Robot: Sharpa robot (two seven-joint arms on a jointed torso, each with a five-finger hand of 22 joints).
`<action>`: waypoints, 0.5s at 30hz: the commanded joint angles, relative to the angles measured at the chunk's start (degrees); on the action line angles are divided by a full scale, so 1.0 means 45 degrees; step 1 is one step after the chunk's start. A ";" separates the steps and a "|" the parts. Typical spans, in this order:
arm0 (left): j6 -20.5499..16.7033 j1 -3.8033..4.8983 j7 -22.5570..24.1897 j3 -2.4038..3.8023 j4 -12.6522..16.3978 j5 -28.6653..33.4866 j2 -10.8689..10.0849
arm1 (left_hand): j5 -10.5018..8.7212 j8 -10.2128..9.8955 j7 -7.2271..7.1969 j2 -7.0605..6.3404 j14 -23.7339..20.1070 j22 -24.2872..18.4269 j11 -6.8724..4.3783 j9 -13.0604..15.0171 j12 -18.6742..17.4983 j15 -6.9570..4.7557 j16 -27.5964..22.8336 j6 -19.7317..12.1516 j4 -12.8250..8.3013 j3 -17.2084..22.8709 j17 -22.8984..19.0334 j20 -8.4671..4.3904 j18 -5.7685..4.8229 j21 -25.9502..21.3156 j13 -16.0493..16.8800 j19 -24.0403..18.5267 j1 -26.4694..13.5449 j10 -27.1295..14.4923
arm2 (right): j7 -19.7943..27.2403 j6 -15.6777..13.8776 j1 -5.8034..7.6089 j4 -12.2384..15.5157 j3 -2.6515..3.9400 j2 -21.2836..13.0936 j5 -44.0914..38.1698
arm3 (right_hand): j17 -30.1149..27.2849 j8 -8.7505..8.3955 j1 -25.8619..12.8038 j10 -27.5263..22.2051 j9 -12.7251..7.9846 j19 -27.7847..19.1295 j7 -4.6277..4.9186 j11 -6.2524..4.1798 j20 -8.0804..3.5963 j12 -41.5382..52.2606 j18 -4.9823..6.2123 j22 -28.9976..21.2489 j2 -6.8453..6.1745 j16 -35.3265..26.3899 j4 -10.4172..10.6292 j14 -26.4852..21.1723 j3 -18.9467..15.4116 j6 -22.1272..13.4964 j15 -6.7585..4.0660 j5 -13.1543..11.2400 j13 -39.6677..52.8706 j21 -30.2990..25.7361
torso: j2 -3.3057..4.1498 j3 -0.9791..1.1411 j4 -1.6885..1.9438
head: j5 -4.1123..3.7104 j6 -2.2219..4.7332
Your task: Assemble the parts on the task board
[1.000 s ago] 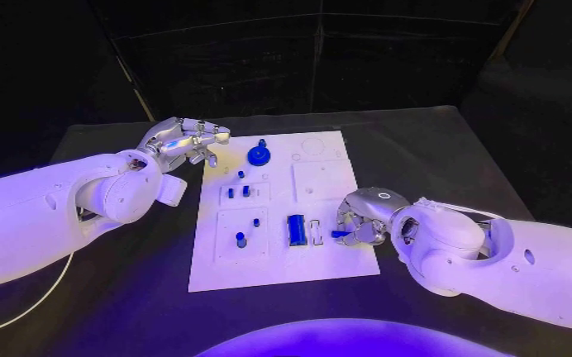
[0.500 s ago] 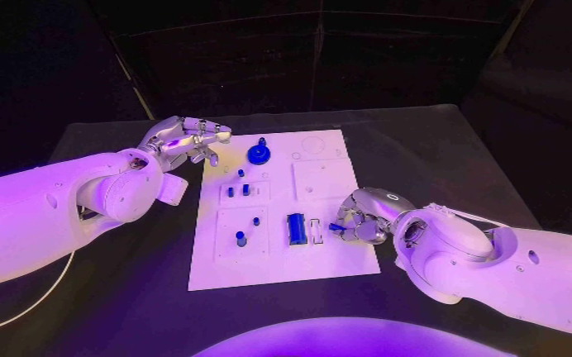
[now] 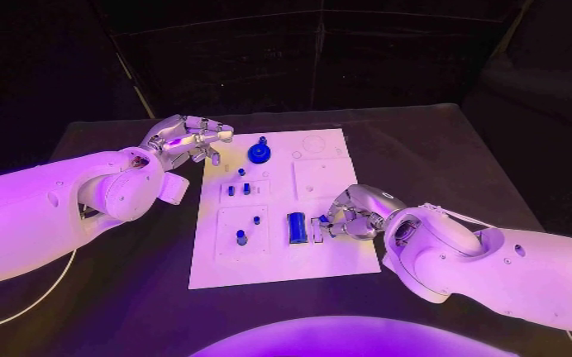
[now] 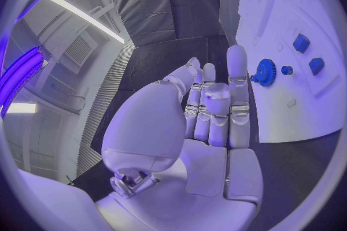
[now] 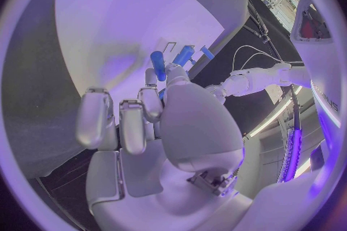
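The white task board lies mid-table. On it are a blue gear, small blue parts and a long blue block. My right hand hovers over the board's right side, just beside the block, and pinches a small blue peg at its fingertips; the block lies just past the peg. My left hand stays at the board's far left corner, holding nothing, fingers stretched toward the gear.
Two blue pegs stand in the near-left panel of the board. A narrow white slot piece sits right of the block. Black tabletop surrounds the board, with a dark curtain behind.
My right hand has shifted left across the board with the peg, closer to the long blue block. The left hand has stayed put.
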 commanded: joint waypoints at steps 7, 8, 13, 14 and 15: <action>0.0288 0.0015 0.0241 0.0009 0.0033 0.0028 0.0034 | -0.0019 0.0043 0.0022 0.0116 -0.0092 -0.0010 0.0020 -0.0016 0.0055 0.0010 -0.0039 -0.0125 0.0017 0.0082 0.0005 0.0004 0.0152 -0.0054 -0.0003 -0.0089 0.0042 -0.0114 | -0.0390 0.0444 0.0008 -0.0256 0.0000 0.0352 0.0609 | 0.1792 0.0032 -0.0701 0.0600 0.0061 0.0338 -0.0029 -0.0197 -0.0025 0.0678 -0.0083 0.0511 0.0088 0.0356 0.0196 0.1090 -0.0323 0.0310 -0.0122 -0.0871 0.0526 0.0390 | 0.0015 0.0003 0.0012 | 0.0028 0.0004; 0.0293 0.0015 0.0233 0.0009 0.0032 0.0028 0.0037 | -0.0019 0.0043 0.0022 0.0116 -0.0092 -0.0010 0.0020 -0.0016 0.0055 0.0010 -0.0039 -0.0125 0.0017 0.0082 0.0005 0.0004 0.0152 -0.0054 -0.0003 -0.0089 0.0042 -0.0114 | -0.0414 0.0490 0.0008 -0.0283 0.0000 0.0383 0.0614 | 0.1791 0.0032 -0.0707 0.0600 0.0062 0.0339 -0.0030 -0.0198 -0.0025 0.0678 -0.0083 0.0513 0.0090 0.0356 0.0197 0.1090 -0.0327 0.0314 -0.0122 -0.0879 0.0526 0.0392 | 0.0015 0.0003 0.0012 | 0.0028 0.0004; 0.0331 0.0016 0.0193 0.0009 0.0032 0.0028 0.0042 | -0.0019 0.0044 0.0025 0.0115 -0.0092 -0.0010 0.0022 -0.0016 0.0056 0.0011 -0.0036 -0.0127 0.0018 0.0082 0.0012 0.0005 0.0151 -0.0055 -0.0003 -0.0090 0.0040 -0.0117 | -0.0475 0.0648 0.0008 -0.0443 0.0000 0.0488 0.0576 | 0.1747 0.0030 -0.0760 0.0588 0.0069 0.0335 -0.0038 -0.0203 -0.0028 0.0626 -0.0082 0.0509 0.0111 0.0330 0.0200 0.1080 -0.0366 0.0346 -0.0126 -0.0950 0.0491 0.0391 | 0.0008 -0.0010 -0.0005 | 0.0035 -0.0055; 0.0338 0.0016 0.0188 0.0009 0.0034 0.0028 0.0042 | -0.0019 0.0044 0.0025 0.0115 -0.0092 -0.0010 0.0022 -0.0016 0.0056 0.0011 -0.0036 -0.0127 0.0018 0.0082 0.0012 0.0005 0.0151 -0.0055 -0.0003 -0.0090 0.0040 -0.0117 | -0.0481 0.0680 0.0009 -0.0463 0.0000 0.0501 0.0568 | 0.1747 0.0030 -0.0760 0.0588 0.0069 0.0335 -0.0038 -0.0203 -0.0028 0.0626 -0.0082 0.0509 0.0111 0.0330 0.0200 0.1080 -0.0366 0.0346 -0.0126 -0.0950 0.0491 0.0391 | 0.0012 -0.0013 -0.0001 | 0.0035 -0.0064; 0.0345 0.0016 0.0180 0.0009 0.0036 0.0028 0.0042 | -0.0019 0.0044 0.0025 0.0115 -0.0092 -0.0010 0.0022 -0.0016 0.0056 0.0011 -0.0036 -0.0127 0.0018 0.0082 0.0012 0.0005 0.0151 -0.0055 -0.0003 -0.0090 0.0040 -0.0117 | -0.0487 0.0724 0.0009 -0.0488 0.0000 0.0520 0.0560 | 0.1747 0.0030 -0.0760 0.0588 0.0069 0.0335 -0.0038 -0.0203 -0.0028 0.0626 -0.0082 0.0509 0.0111 0.0330 0.0200 0.1080 -0.0366 0.0346 -0.0126 -0.0950 0.0491 0.0391 | 0.0010 -0.0012 0.0000 | 0.0037 -0.0065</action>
